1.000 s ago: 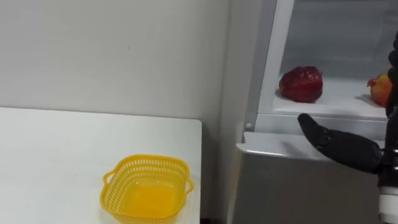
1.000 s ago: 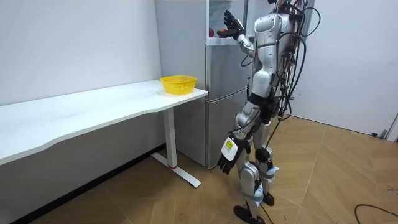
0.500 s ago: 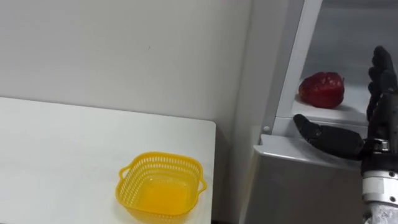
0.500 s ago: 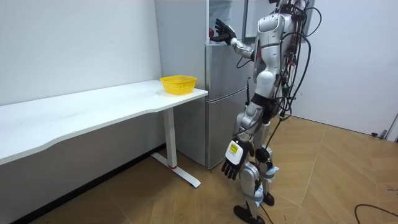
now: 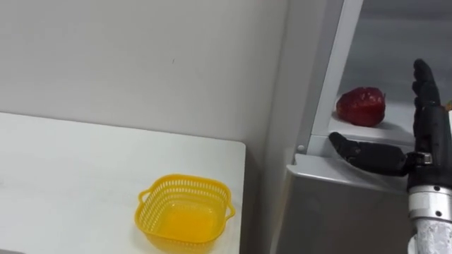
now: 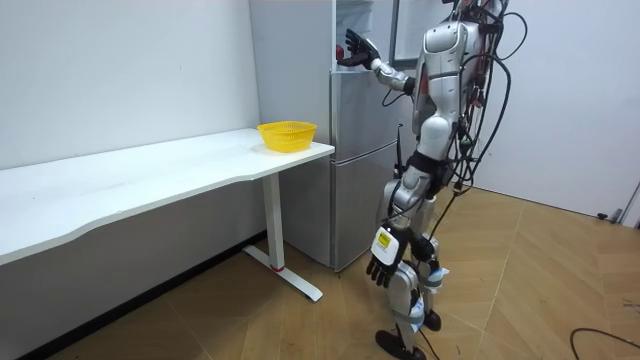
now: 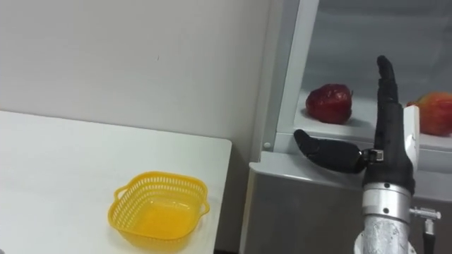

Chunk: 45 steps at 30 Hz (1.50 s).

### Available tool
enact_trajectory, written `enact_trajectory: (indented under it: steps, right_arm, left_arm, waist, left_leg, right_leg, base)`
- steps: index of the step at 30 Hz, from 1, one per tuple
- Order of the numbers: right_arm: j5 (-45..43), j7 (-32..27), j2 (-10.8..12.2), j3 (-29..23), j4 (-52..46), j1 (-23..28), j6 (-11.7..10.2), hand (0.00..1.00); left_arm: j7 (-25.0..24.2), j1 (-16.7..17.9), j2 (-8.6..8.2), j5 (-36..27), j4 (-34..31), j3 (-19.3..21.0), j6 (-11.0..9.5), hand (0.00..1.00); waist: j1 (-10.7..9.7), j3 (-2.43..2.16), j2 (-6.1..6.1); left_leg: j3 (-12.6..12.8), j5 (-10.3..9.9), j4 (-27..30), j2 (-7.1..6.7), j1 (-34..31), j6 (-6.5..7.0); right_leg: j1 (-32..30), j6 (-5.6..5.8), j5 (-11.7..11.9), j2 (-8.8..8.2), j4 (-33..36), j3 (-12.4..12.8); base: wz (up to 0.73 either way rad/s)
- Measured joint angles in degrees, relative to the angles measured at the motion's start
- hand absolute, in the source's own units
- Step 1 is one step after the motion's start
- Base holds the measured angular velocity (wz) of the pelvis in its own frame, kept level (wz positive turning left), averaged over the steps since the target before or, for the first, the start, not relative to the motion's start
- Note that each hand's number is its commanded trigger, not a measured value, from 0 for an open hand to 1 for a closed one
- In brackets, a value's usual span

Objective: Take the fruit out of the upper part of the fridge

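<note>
Red fruit is what I'm after, and it rests on the upper fridge shelf, untouched. My right hand's fingers stand straight and upright with the thumb stretched wide toward nine o'clock, holding nothing. The right hand hovers at the shelf's front edge, with the fruit at ten o'clock from its palm. I'd judge the fruit firm, fairly weighty and smooth enough to slip, so I'd wrap it round its widest middle rather than pinch the top. It looks dark red, rounded and slightly lumpy, with a dull sheen. An orange-red fruit lies at three o'clock from it. The yellow basket waits on the white table, at seven o'clock. My left hand hangs loose-fingered beside the thigh.
</note>
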Motion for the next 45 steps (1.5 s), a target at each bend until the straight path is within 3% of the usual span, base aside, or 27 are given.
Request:
enact_trajectory:
  steps: [3, 22, 28, 35, 45]
  right_arm:
    - [1.17, 0.01, -0.3, 0.0, 1.18, -0.34, -0.01, 0.0]
    - [10.71, 1.83, -1.43, 0.12, 2.62, -1.4, 0.02, 0.0]
    - [14.38, 1.01, -1.46, 0.46, -0.29, -1.45, 0.08, 0.0]
    - [16.04, -1.49, -1.93, -0.83, -1.29, -6.7, -0.07, 0.0]
    - [17.06, -1.83, -1.95, -0.84, -1.28, -6.81, -0.05, 0.0]
  left_arm:
    - [-0.4, 0.12, 0.04, 0.0, -0.03, 0.0, 0.43, 0.0]
    - [-3.65, 0.52, 1.03, -0.2, -5.08, 0.02, 0.33, 0.0]
    - [-3.13, 1.35, 1.26, 0.14, -5.07, 0.14, 0.35, 0.0]
    - [-1.57, 1.66, 1.26, 0.15, -5.08, 0.09, 0.09, 0.0]
    - [0.5, 1.45, 1.27, 0.16, -5.21, 0.07, 0.06, 0.0]
  waist:
    - [0.03, -0.2, -0.37]
    - [-0.06, -0.09, -0.51]
    - [0.03, -0.08, -0.39]
    - [0.09, 0.11, 0.3]
    - [-0.08, -0.01, 0.51]
  left_leg:
    - [-0.35, 0.0, 0.44, -0.01, -0.19, 0.0]
    - [-0.53, 0.02, 0.86, 0.01, -0.81, -0.04]
    - [-0.48, 0.02, 0.82, -0.03, -0.93, -0.04]
    - [-0.52, 0.02, 0.75, -0.05, -0.82, -0.04]
    - [-0.58, 0.02, 0.7, -0.07, -1.2, -0.03]
  right_leg:
    - [0.05, -0.06, 0.04, 0.04, 0.01, -0.14]
    - [0.08, -0.16, 0.28, 0.15, 0.14, -0.1]
    - [0.62, -0.14, 0.29, 0.16, -0.1, -0.35]
    - [0.83, -0.12, 0.28, 0.16, -0.31, -0.8]
    - [0.77, -0.11, 0.28, 0.09, -0.3, -1.06]
  base:
    - [0.02]
    - [0.0]
    - [0.01]
    - [0.02]
    - [0.0]
